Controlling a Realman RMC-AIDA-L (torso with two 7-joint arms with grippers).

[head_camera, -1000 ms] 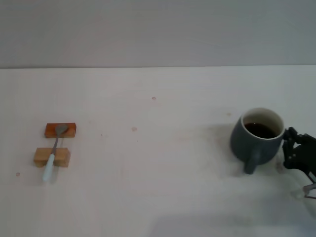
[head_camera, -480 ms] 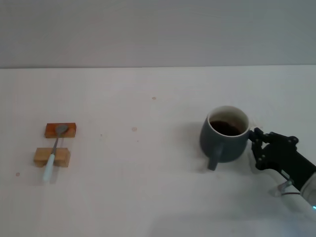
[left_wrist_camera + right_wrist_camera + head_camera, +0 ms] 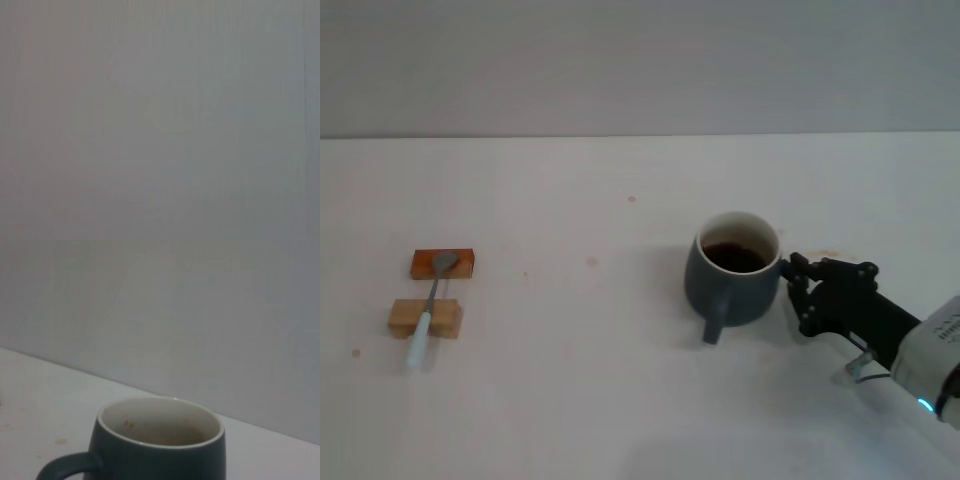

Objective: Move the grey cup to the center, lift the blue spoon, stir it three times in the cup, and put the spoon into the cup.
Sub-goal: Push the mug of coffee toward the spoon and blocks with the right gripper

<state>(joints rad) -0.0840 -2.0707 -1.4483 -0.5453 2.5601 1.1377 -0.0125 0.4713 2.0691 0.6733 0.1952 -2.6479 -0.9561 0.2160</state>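
The grey cup (image 3: 735,290) stands upright near the middle of the table, a little right of center, with its handle toward me and dark liquid inside. It also fills the lower part of the right wrist view (image 3: 160,450). My right gripper (image 3: 792,285) is against the cup's right side, at the cup's height. The blue spoon (image 3: 428,312) lies at the far left across two small wooden blocks, with its metal bowl on the far block and its blue handle pointing toward me. My left gripper is out of view; the left wrist view shows only plain grey.
An orange-brown block (image 3: 460,264) and a tan block (image 3: 400,318) hold up the spoon at the left. The white table (image 3: 590,380) runs back to a grey wall. A few small brown specks mark the tabletop.
The cup has slid left from near the table's right edge to near the center, with my right gripper following against its right side. The spoon and blocks have not moved.
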